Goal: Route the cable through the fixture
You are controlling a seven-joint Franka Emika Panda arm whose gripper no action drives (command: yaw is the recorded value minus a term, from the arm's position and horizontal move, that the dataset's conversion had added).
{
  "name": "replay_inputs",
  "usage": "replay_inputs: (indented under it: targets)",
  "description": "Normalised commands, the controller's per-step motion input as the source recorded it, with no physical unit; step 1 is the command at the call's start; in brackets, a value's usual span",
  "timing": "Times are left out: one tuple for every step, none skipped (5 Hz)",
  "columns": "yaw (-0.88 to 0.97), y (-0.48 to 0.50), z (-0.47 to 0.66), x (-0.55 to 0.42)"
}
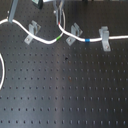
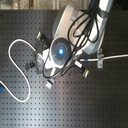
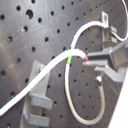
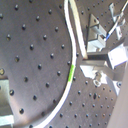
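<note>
The white cable (image 1: pixel 46 41) runs from the first exterior view's left past a grey clip fixture (image 1: pixel 33 31), dips, and carries a green band (image 1: pixel 60 36). It rises to my gripper (image 1: pixel 61 22), then runs past the middle clip (image 1: pixel 75 33), a blue band (image 1: pixel 86 39) and the right clip (image 1: pixel 105 37). In the first wrist view the green band (image 3: pixel 70 60) lies just beside my gripper (image 3: pixel 98 68), whose pale grey fingers (image 3: pixel 109 56) appear closed on the cable. The second wrist view shows the band (image 4: pixel 72 72) and a clip (image 4: pixel 94 32).
The surface is a black perforated breadboard (image 1: pixel 70 90). A slack loop of cable (image 1: pixel 2 70) lies at the first exterior view's left edge. In the second exterior view the arm (image 2: pixel 62 50) hides the centre, with two small clips (image 2: pixel 48 84) beside it and a cable loop (image 2: pixel 15 45).
</note>
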Motion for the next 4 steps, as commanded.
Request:
replay_inputs:
  targets:
    - [-0.2,-0.675,-0.18,0.022]
    - [-0.19,-0.708,-0.09,-0.083]
    - [-0.23,-0.467,-0.01,-0.449]
    - [-0.43,-0.194,-0.18,-0.468]
